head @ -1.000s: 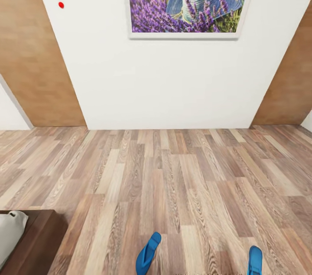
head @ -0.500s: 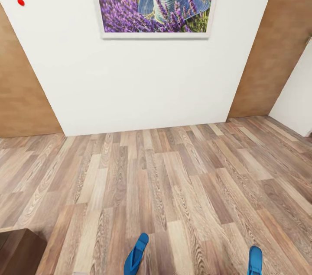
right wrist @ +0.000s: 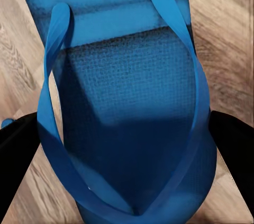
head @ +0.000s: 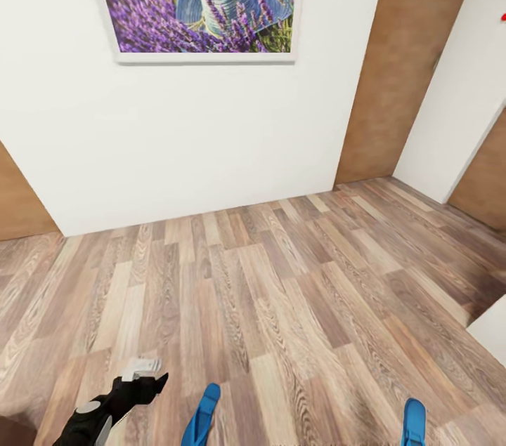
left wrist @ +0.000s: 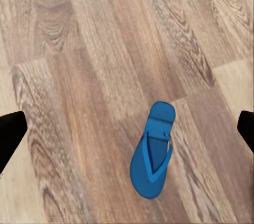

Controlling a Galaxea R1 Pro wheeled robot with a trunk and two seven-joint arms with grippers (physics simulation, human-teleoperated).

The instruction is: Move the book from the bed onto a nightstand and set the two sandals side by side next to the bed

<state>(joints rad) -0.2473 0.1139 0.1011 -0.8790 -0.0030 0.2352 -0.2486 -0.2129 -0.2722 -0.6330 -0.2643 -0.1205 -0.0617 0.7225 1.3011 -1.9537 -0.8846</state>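
You have one sandal (right wrist: 127, 102) gripped in your right gripper (right wrist: 127, 128); the other sandal (left wrist: 153, 152) lies on the floor (head: 281, 291) beneath your open left gripper (left wrist: 127, 128), neither yet paired by the bed.

Two sandals (head: 202, 416), one picture (head: 204, 0)

Blue sandal (left wrist: 153, 159) — on plank floor (left wrist: 90, 49)

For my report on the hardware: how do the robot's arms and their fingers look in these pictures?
The left arm is glossy black with a pale grey round joint cap and a light grey block above its left gripper. Its fingers are plain matte black wedges. The right gripper's fingers are black too. No cables or markings are visible.
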